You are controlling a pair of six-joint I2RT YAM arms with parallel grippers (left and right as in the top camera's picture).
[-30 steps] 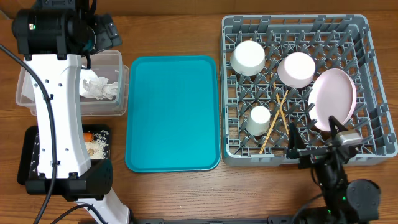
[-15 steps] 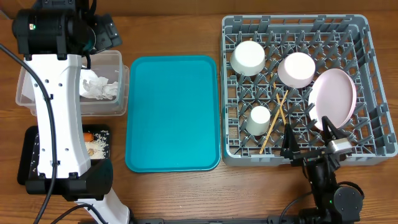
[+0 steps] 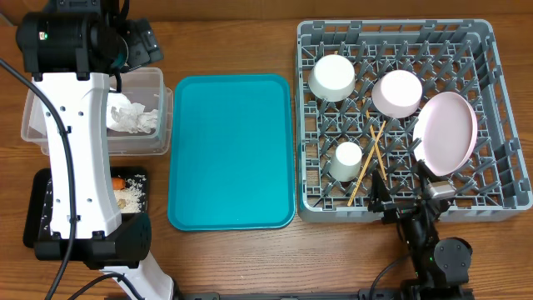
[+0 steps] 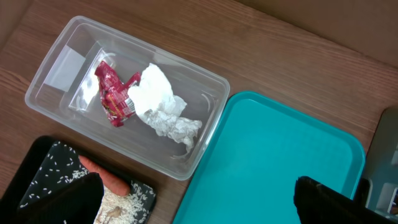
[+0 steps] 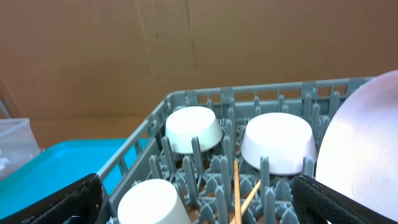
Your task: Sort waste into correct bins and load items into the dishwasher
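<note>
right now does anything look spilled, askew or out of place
Only the chopsticks: they lie crossed and slanted over the dish rack pegs instead of standing. The rice scraps are scattered, but inside the black tray.

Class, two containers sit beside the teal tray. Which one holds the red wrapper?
The clear plastic tub, which holds the red wrapper beside crumpled paper; the flat black tray holds a carrot and crumbs instead.

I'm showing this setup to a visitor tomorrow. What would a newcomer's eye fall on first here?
The bright teal tray in the middle catches the eye first. Right of it stands the grey dish rack, holding whitish bowls, a small cup and a pale pink plate leaning on edge. At far left, a clear tub holds a red wrapper and crumpled white paper.
</note>
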